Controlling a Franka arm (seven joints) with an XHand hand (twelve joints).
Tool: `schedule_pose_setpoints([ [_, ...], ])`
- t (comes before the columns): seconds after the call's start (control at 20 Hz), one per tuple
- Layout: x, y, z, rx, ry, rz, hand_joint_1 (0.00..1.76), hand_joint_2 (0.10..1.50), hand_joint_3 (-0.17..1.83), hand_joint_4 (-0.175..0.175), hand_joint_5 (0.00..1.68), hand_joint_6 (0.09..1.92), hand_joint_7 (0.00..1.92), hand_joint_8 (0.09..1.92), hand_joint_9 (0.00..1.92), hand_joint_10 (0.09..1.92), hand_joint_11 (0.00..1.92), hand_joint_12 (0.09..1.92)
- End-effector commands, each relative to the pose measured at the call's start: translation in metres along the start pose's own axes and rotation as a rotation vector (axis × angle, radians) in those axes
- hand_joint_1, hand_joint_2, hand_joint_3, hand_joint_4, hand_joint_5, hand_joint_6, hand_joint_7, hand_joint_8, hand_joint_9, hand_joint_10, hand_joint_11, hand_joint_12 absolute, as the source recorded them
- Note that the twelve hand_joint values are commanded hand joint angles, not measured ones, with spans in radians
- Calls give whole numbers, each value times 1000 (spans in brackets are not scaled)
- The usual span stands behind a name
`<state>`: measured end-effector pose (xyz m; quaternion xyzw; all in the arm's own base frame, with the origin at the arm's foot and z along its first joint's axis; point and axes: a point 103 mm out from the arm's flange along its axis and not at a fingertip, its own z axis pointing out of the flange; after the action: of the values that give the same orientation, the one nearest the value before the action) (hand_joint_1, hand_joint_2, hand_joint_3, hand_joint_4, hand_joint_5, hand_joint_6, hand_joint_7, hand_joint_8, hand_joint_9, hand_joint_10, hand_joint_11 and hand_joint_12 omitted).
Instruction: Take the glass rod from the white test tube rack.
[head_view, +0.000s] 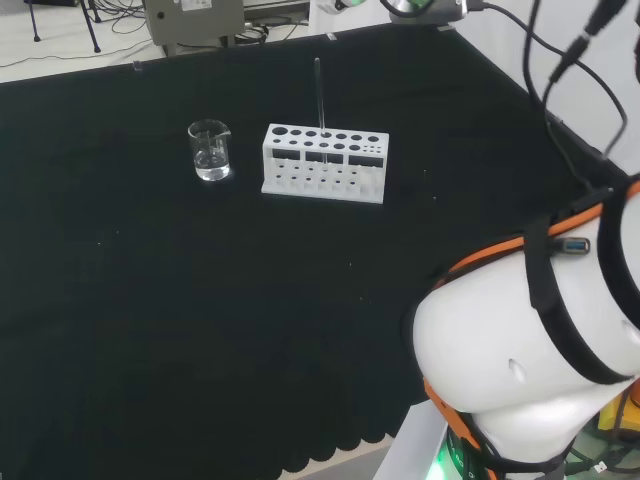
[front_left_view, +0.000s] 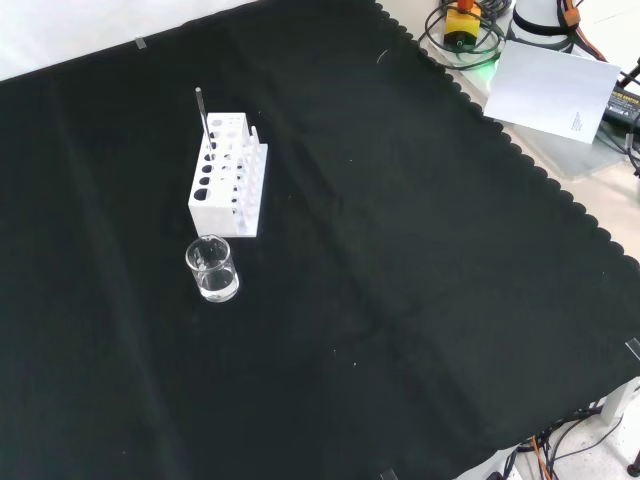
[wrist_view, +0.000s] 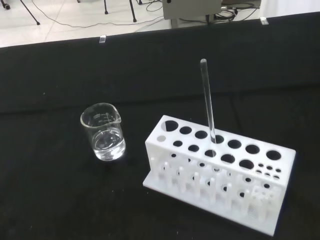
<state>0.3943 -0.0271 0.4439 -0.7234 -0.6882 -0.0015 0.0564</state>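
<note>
The table (head_view: 150, 330) is covered with a black cloth with a scalloped edge. In the head view the arm's large white link (head_view: 530, 350), strapped in black and orange, stands at the lower right.

The white rack (head_view: 325, 163) stands on the cloth toward the far side in the head view, and in the upper left part of the front view (front_left_view: 229, 187). Its top plate has rows of round holes, larger ones along most of its length and a cluster of small ones at one end, as the wrist view shows (wrist_view: 220, 172).

A small clear beaker (head_view: 210, 150) stands on the cloth near the rack, to its left in the head view and just below it in the front view (front_left_view: 212, 269). It is apart from the rack.

The glass rod (wrist_view: 207, 107) stands nearly upright in one of the rack's middle holes, rising well above the top plate (head_view: 319, 95) (front_left_view: 202, 113).

I cannot tell the state of the robot hand.
</note>
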Motion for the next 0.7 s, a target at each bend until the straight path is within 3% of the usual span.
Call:
schedule_pose_setpoints([
  [0.05, -11, 67, 4, -23, 4, 20, 646, 846, 442, -130, 91, 87, 71, 875, 283, 880, 158, 1425],
  [0.2, -20, 83, 13, -25, 8, 48, 647, 844, 448, -129, 98, 87, 101, 877, 331, 870, 169, 1419],
  [0.65, -31, 127, 33, 4, 44, 56, 645, 847, 460, -128, 115, 87, 237, 903, 448, 867, 214, 1411],
  [0.7, -32, 129, 36, -4, 67, 75, 645, 847, 460, -128, 117, 87, 244, 905, 458, 869, 222, 1412],
])
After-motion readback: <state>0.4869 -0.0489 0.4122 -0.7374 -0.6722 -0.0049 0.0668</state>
